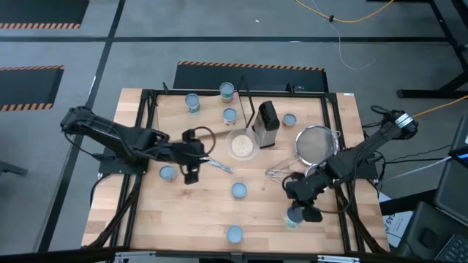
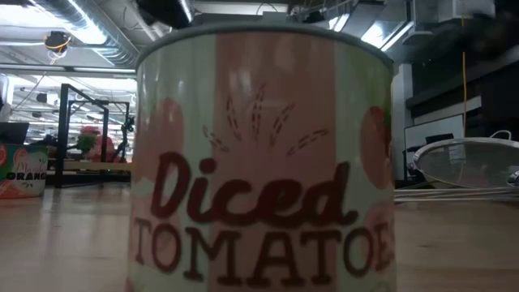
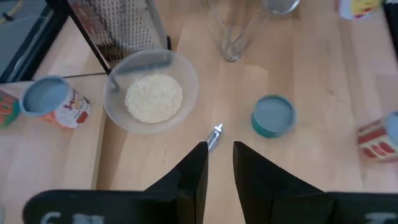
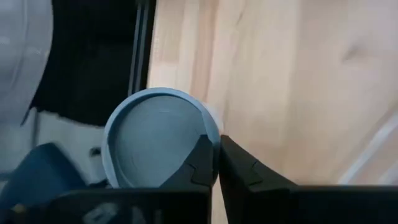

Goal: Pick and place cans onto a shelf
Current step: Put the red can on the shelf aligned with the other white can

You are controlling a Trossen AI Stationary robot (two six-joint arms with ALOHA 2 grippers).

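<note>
Right hand (image 1: 306, 210) sat at the desk's (image 1: 205, 212) near right edge, fingers (image 4: 200, 163) pinched fully together, holding a blue-topped can by its rim. They sat over the rim of the can (image 4: 158, 138), its wall pinched between them.

Left hand (image 3: 219, 163) hovered left of centre, fingers a narrow gap apart, empty; a small metal utensil (image 3: 214, 135) lay just ahead of the tips.

Other cans scattered over the desk: four (image 1: 227, 90) near the far edge, one (image 1: 167, 172) by the left hand, one (image 1: 239, 190) mid-desk, one (image 1: 234, 234) at the near edge. Bowl of grains (image 1: 242, 145), grater (image 1: 266, 123) and strainer (image 1: 316, 142) sat centre-right. A diced-tomato can (image 2: 263, 162) filled the low view.
</note>
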